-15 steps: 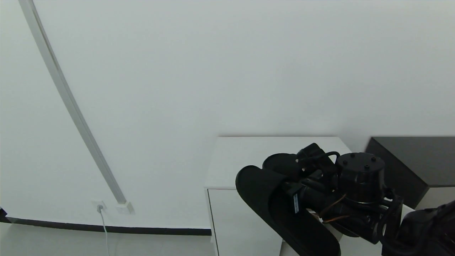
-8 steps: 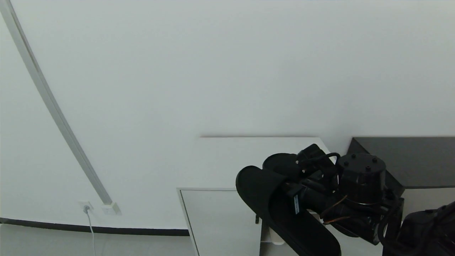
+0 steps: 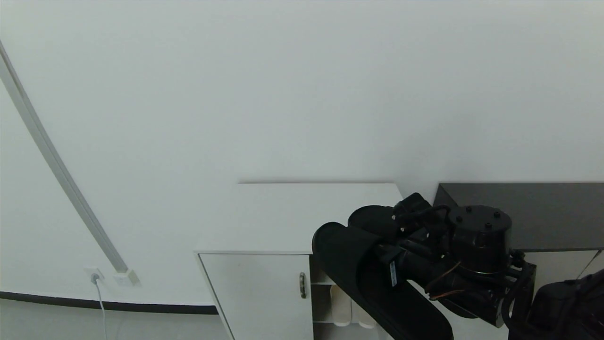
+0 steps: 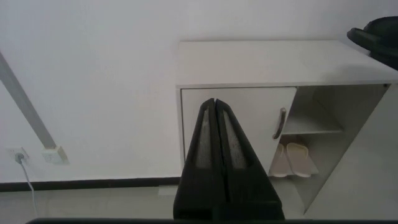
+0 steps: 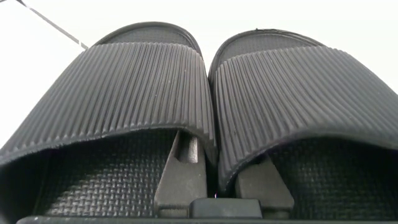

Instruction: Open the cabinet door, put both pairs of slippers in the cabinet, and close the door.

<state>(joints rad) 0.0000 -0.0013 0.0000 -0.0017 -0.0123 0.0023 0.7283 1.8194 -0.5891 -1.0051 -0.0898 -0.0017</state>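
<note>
The view has swung toward the open cabinet (image 3: pixel 292 217); raised right arm's fingers (image 5: pixel 180 180) grasp black slippers (image 3: pixel 349 255); left fingers (image 4: pixel 204 149) clenched.

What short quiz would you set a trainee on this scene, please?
1. True or false: the left gripper has its fingers shut with nothing between them.
2. Where does the pair of pale slippers lie, relative to the white cabinet? A: on its top. B: inside its open side, below the shelf. C: on the floor outside it.
3. In a few words: what is the right gripper shut on?

Key: 1 true; 2 B; 3 the pair of black ribbed slippers.
</note>
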